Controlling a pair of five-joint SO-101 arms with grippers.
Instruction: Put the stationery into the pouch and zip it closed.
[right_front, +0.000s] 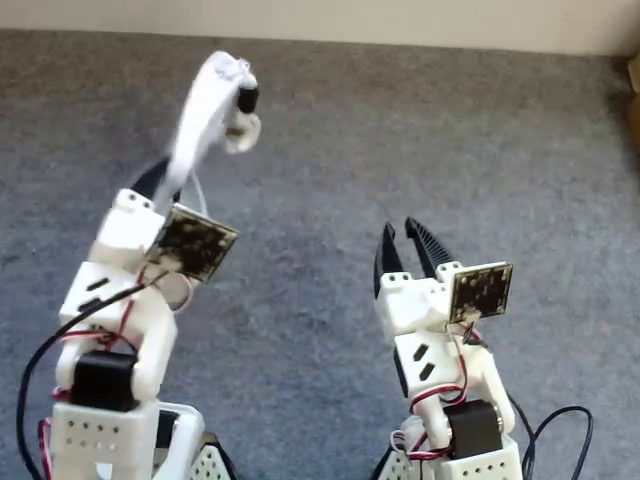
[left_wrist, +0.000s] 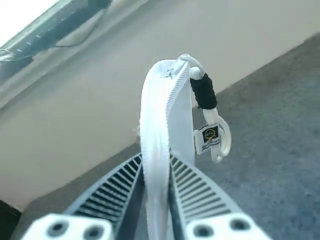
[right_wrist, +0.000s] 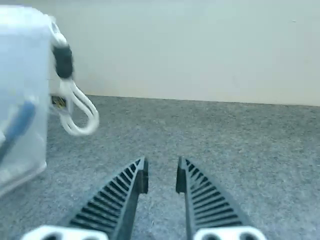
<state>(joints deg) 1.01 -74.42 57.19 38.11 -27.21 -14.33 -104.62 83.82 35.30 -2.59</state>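
High view: fixed, overhead, tilted forward over grey carpet (right_front: 330, 150); pale wall (right_front: 320, 15) as strip along top edge. Left wrist view: very near pouch (left_wrist: 160, 125), facing wall. Right wrist view: low over carpet, facing wall. Shared by all three: pouch, carpet, wall.

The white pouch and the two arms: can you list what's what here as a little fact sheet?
Pouch: white, held up off the grey surface, edge-on
Held by: left gripper, shut on it
Inside: a blue item, shape unclear
Zip cord: white loop with a black wrap, hanging at the pouch's upper end
Right gripper: open, empty, apart from the pouch
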